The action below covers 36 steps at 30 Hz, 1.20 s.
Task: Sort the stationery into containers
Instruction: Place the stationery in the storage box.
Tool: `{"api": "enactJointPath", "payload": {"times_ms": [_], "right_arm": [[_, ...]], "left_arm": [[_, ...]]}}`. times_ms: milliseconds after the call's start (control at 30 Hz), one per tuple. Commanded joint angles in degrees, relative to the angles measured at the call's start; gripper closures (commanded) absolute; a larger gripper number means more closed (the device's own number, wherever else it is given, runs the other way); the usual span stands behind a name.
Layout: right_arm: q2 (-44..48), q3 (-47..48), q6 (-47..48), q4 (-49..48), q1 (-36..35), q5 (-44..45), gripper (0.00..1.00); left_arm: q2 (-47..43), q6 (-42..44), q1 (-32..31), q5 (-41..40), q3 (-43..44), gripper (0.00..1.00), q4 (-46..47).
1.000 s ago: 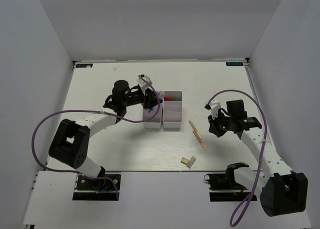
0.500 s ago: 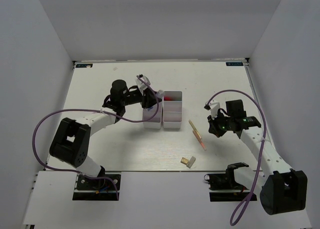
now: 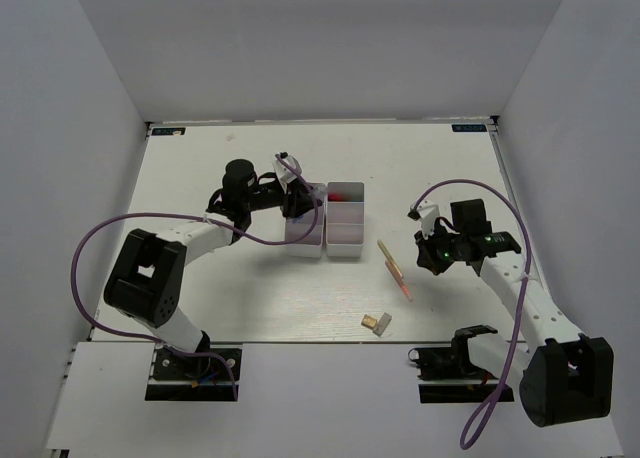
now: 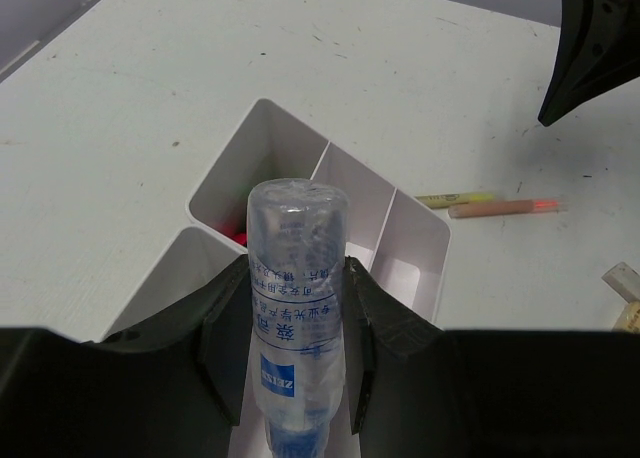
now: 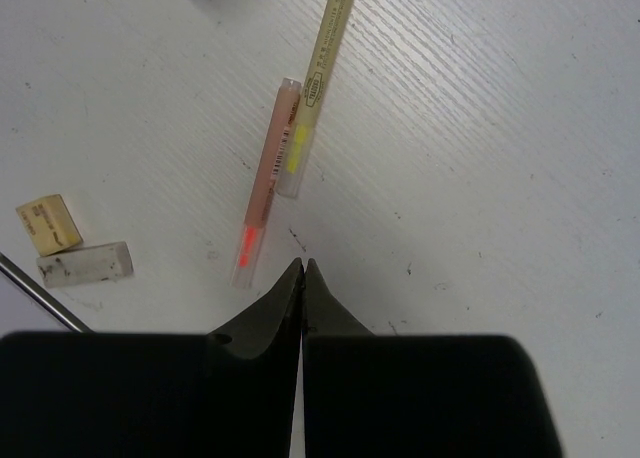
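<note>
Stationery sort looks partway: my left hand (image 4: 298, 328) grips clear tube (image 4: 297, 278) over trays (image 3: 345, 240). Pens (image 5: 285, 163) and eraser blocks (image 5: 48, 225) lie right of trays on tabletop (image 5: 480, 178). Right hand (image 5: 303, 268) closed, empty.

We see the clear tube (image 4: 297, 308) as glossy, see-through plastic with blue print on it. The white tray (image 4: 420, 240) looks like smooth plastic with a faint sheen. The table (image 5: 480, 128) is matt white, finely ridged and scuffed with dark specks. The orange pen (image 5: 262, 193) is translucent plastic and the tan block (image 5: 48, 224) is dull. The left gripper (image 4: 297, 288) and right gripper (image 5: 303, 268) are both matt black plastic.
</note>
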State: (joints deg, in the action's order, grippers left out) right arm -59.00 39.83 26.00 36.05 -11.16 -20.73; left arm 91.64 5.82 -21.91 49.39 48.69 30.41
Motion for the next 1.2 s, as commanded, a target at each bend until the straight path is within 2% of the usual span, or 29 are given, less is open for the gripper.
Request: {"api": "enactJointPath", "payload": {"times_ms": [0, 733, 967, 1033, 1167], "right_arm": [[-0.32, 0.16, 0.81, 0.07, -0.09, -0.10, 1.00], [-1.47, 0.33, 1.07, 0.42, -0.09, 0.16, 1.00], [-1.82, 0.16, 1.25, 0.60, -0.09, 0.25, 1.00], [-1.99, 0.33, 1.25, 0.60, 0.00, 0.16, 1.00], [-2.17, 0.51, 1.42, 0.60, 0.17, -0.01, 1.00]], "left_arm": [[0.21, 1.47, 0.29, 2.91, 2.38, 1.00, 0.96], [3.11, 2.88, 1.35, 4.76, 3.96, 1.00, 1.23], [2.50, 2.70, 1.52, 4.76, 1.94, 1.00, 1.67], [2.32, 2.79, 1.43, 4.67, 0.98, 0.92, 1.75], [1.53, 2.97, 1.35, 3.97, -0.26, 0.87, 2.11]]}}
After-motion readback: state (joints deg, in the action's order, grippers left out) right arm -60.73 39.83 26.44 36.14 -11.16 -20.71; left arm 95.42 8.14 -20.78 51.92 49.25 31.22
